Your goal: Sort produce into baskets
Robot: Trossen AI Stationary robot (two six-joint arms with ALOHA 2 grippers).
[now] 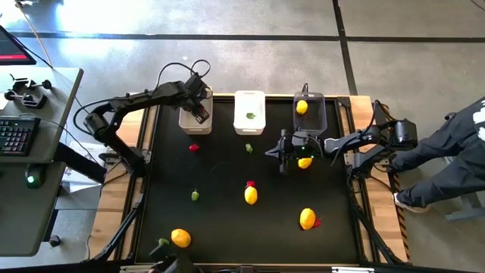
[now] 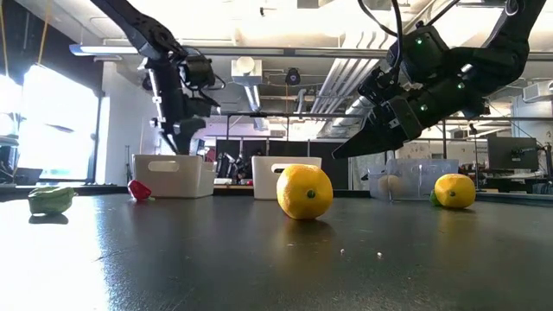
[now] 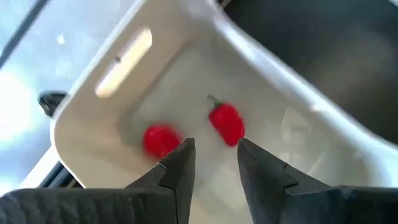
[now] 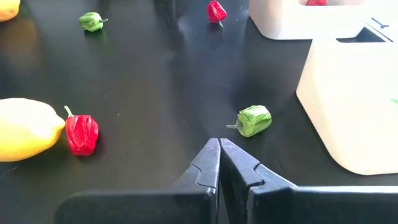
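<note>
Left gripper point(image 3: 211, 162): fingers parted, holding nothing, above beige bin point(image 1: 185, 120) at the bench's far edge; two red pieces lie inside.
Right gripper point(image 4: 219, 163): shut, empty; green piece point(image 4: 254, 120) just ahead.

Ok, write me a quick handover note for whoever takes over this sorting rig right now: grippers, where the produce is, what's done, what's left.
Left gripper: open over the beige basket, empty; two red pieces lie inside it.
Right gripper: shut, empty, above the mat beside the grey basket.
Done: one green piece in the white basket, one lemon in the grey basket.
Left on the mat: four lemons, one under the right arm, three nearer the front; loose red pieces; loose green pieces.
</note>
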